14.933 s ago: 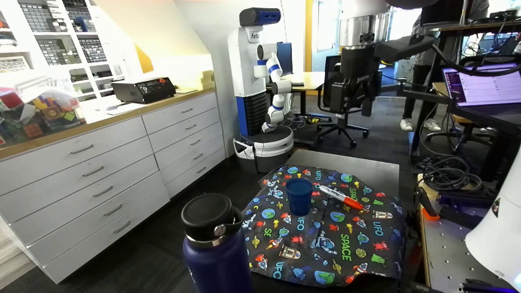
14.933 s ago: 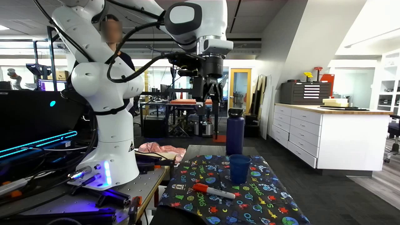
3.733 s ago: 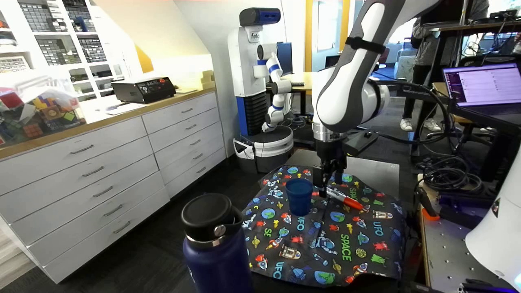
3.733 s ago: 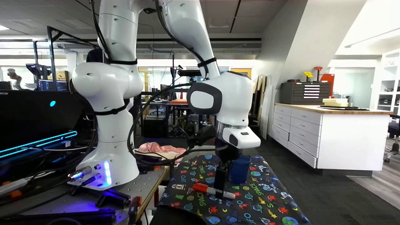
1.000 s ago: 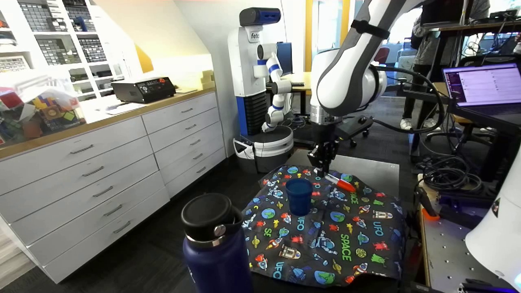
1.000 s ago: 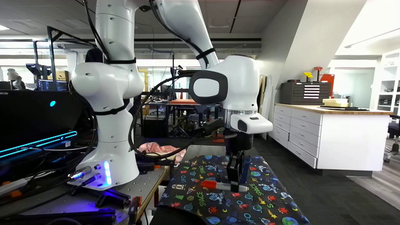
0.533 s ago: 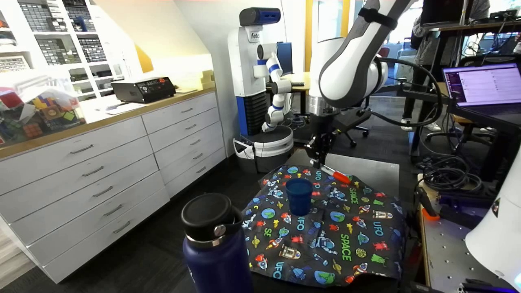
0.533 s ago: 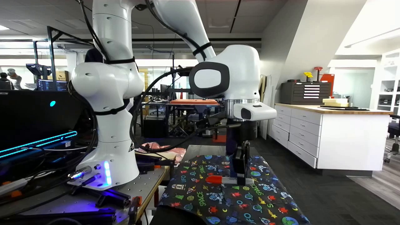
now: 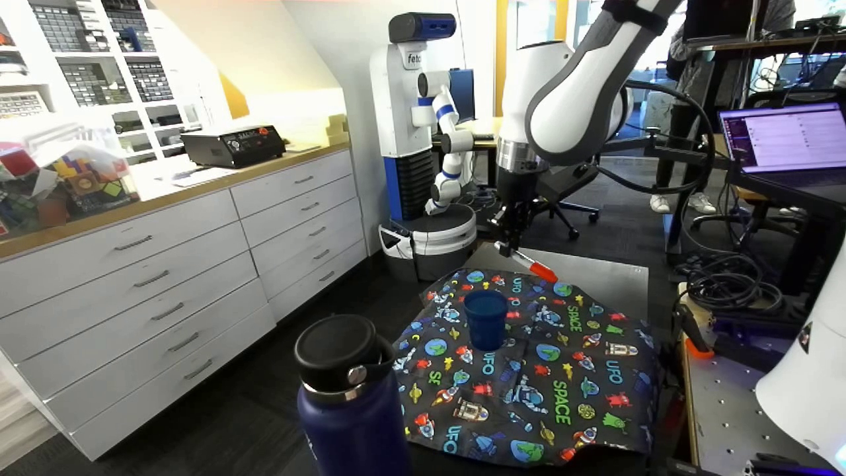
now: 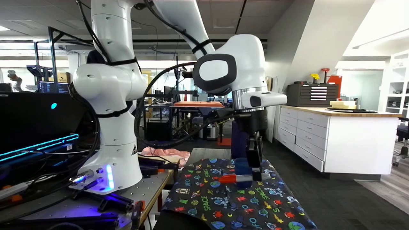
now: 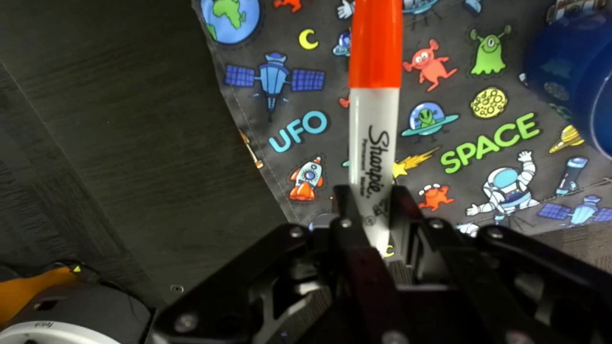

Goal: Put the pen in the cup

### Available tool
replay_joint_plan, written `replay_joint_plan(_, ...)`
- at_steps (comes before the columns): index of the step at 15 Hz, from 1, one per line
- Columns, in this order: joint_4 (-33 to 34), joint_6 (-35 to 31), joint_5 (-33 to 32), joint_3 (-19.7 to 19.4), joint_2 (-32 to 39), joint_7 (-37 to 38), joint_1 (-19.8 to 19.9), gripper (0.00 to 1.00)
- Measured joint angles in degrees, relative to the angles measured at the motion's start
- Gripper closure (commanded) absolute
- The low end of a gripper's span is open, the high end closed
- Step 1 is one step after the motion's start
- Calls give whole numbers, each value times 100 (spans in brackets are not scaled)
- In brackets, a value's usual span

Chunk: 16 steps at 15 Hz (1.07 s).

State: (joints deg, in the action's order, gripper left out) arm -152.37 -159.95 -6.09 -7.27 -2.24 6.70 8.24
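The pen (image 11: 374,119), a white marker with a red end, is pinched near its white end by my gripper (image 11: 370,199). Both fingers press on its sides. In an exterior view the pen (image 10: 227,179) hangs almost level above the cloth and crosses in front of the cup (image 10: 242,164), which it partly hides. From another side, the gripper (image 9: 507,250) and pen (image 9: 538,268) are beyond the upright blue cup (image 9: 486,324), apart from it. The cup (image 11: 559,67) is cut off by the right edge of the wrist view.
A space-print cloth (image 9: 502,423) covers much of the grey table (image 9: 608,274). A tall dark blue bottle (image 9: 350,423) with a black lid stands on the cup's side away from the pen. The robot's base (image 10: 111,166) sits on a metal bench beside the table.
Earlier the pen lay on the cloth with the gripper around it. Over the last second the gripper has risen with the pen, moving away from the bottle's side. The cup has not moved.
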Motion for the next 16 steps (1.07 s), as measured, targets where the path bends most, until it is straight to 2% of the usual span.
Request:
replay_joint_plan(9, -121, -764, -832, 3, -66, 618, 14, 93)
replay_joint_plan(16, -197, -991, -1634, 4, -391, 1280, 127, 93)
